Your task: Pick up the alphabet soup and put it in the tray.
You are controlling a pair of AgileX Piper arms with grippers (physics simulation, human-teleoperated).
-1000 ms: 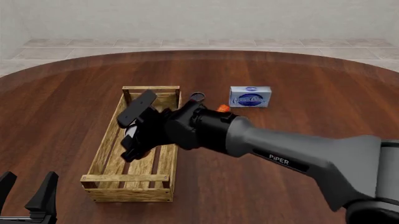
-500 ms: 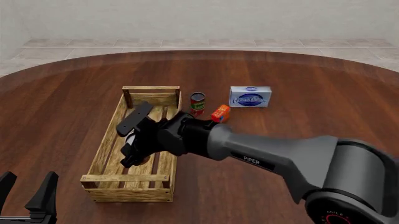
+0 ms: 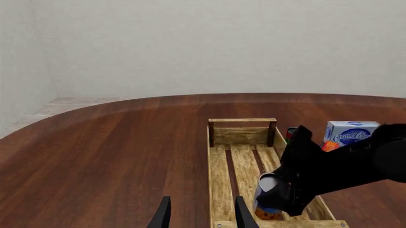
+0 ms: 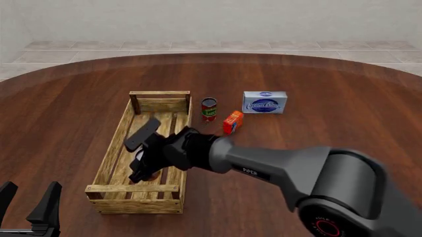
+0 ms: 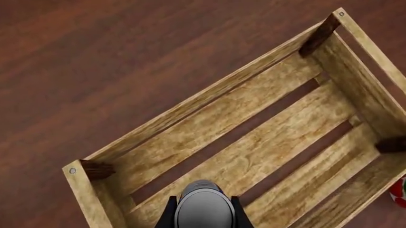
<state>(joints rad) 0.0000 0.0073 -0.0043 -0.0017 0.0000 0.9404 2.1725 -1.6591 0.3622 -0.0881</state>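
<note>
The alphabet soup (image 4: 140, 159), a small can with a blue label, orange lower band and silver top, is held low inside the tray (image 4: 107, 159), near its front end. My right gripper (image 4: 141, 154) is shut on it. In the left wrist view the can (image 3: 265, 199) sits at the slatted bottom, slightly tilted, with the right gripper (image 3: 279, 190) around it. In the right wrist view the can's silver top (image 5: 204, 210) shows between the fingers above the tray's slats (image 5: 209, 97). My left gripper (image 4: 27, 203) is open and empty at the near left, outside the tray.
A red and green can (image 4: 208, 108), a small orange box (image 4: 232, 121) and a blue and white box (image 4: 264, 102) stand right of the tray's far end. The right arm stretches across the table's near right. The round wooden table extends all around.
My right gripper has come down and toward the tray's near end with the can, from above the rim to low inside it. The left gripper has not moved.
</note>
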